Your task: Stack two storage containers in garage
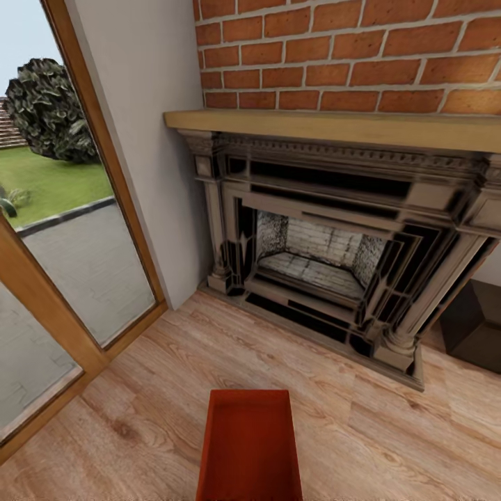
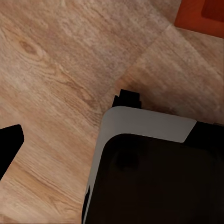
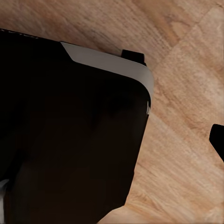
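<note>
One red-orange storage container (image 1: 249, 445) is lying right in front of the robot on the light wood plank floor (image 1: 139, 410) of the living room, open top up, a short way out from the ornate dark fireplace (image 1: 334, 264), which is sitting under the red brick chimney (image 1: 348, 49). A corner of it is also showing in the left wrist view (image 2: 200, 14), just past the robot's dark base (image 2: 154, 168). The second container isn't anywhere in these frames. Both wrist cams are looking down at wood planks and the base; left and right tool state: can't tell, too little showing. Judging progress: barely started — nothing is being held as far as visible, no garage or concrete in sight, so pickup, both carries and the stacking are all remaining.
</note>
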Controlling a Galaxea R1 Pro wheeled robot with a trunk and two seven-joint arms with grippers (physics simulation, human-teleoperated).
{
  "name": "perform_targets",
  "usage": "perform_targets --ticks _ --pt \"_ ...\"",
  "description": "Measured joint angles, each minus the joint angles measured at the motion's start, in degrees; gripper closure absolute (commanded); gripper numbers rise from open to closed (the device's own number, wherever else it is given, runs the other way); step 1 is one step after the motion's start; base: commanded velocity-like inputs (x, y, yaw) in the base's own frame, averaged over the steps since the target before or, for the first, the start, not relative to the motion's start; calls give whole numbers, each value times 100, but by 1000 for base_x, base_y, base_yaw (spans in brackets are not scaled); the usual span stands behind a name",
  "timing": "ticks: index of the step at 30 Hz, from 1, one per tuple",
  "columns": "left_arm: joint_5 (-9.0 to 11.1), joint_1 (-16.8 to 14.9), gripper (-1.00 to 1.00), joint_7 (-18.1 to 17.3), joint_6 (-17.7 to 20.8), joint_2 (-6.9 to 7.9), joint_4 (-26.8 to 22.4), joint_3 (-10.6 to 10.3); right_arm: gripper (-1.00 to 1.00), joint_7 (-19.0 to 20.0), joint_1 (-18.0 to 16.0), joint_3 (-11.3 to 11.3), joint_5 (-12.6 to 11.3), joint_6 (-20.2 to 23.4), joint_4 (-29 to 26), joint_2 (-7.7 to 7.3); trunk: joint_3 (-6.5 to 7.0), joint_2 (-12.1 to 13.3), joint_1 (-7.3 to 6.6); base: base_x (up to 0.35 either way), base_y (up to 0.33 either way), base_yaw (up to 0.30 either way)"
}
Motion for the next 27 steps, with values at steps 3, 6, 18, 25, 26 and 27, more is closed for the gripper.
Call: perform_targets --ticks 3,6,18,25,26,27 --pt "0 -1 -100 0 0 0 2 0 -100 0 -1 -5 0 0 0 -1 -28 0 0 0 0 0" --pt "0 0 -100 0 0 0 0 0 -100 0 -2 -4 0 0 0 -3 -56 0 0 0 0 0" --pt "0 -2 -100 0 0 0 0 0 -100 0 -4 0 0 0 0 -3 -168 0 0 0 0 0" --pt "0 -1 -100 7 0 0 -3 0 -100 0 -1 1 0 0 0 -1 -233 0 0 0 0 0" --pt "0 -2 -100 8 0 0 -3 0 -100 0 -3 2 1 0 0 -1 -242 0 0 0 0 0" --pt "0 -2 -100 6 0 0 -3 0 -100 0 -4 2 1 0 0 -2 -251 0 0 0 0 0"
